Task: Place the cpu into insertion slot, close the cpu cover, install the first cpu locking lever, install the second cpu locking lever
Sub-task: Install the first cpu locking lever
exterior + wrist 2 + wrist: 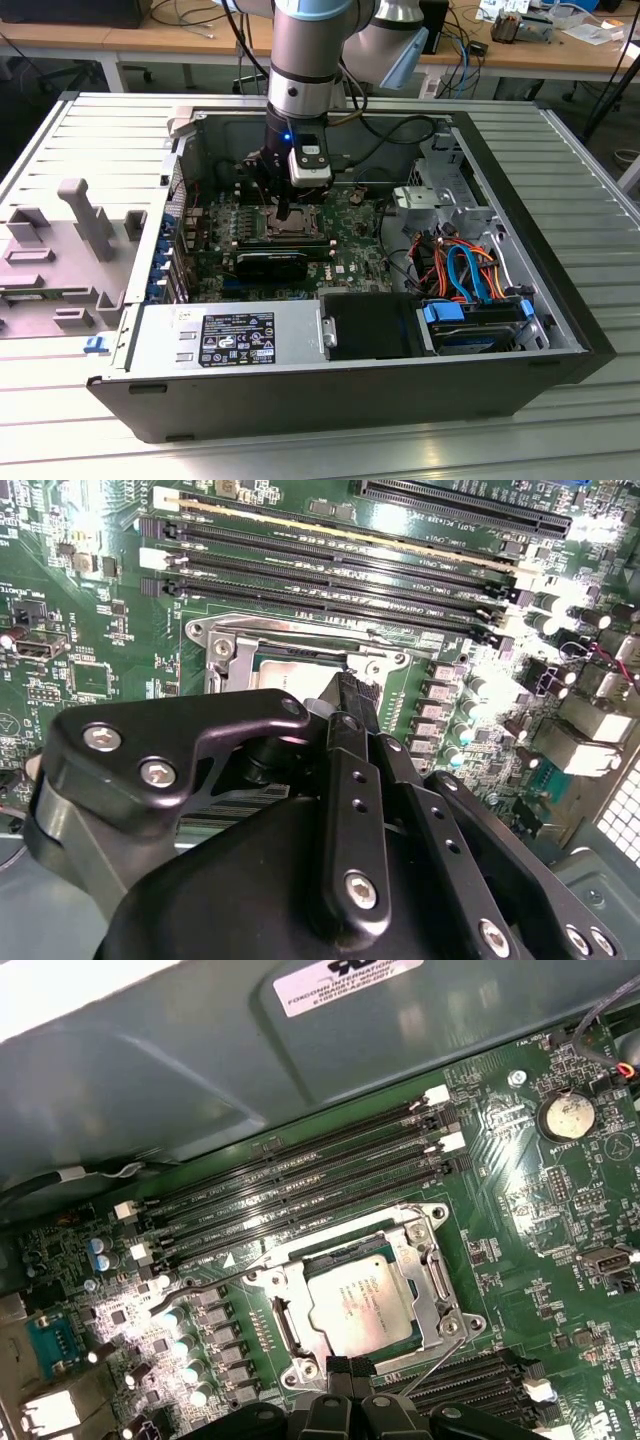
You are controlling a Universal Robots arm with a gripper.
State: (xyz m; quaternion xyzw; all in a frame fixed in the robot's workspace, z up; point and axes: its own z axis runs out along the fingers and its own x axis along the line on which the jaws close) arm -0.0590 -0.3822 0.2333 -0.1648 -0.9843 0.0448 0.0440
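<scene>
The arm (305, 60) is a stout silver-grey tube with pale blue joint caps, a small blue light (287, 137) glowing at its dark wrist, and black cables (238, 40) trailing beside it. A grey-and-white camera box (310, 166) is fixed at the wrist. The jaws and their linkage plates (170, 745) are matt black, pinned with bright silver socket-head screws (103, 739).

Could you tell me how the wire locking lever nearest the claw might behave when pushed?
The locking lever looks like thin bare wire, so probably springy and slippery. It angles away from the cpu cover, so likely swings.
</scene>
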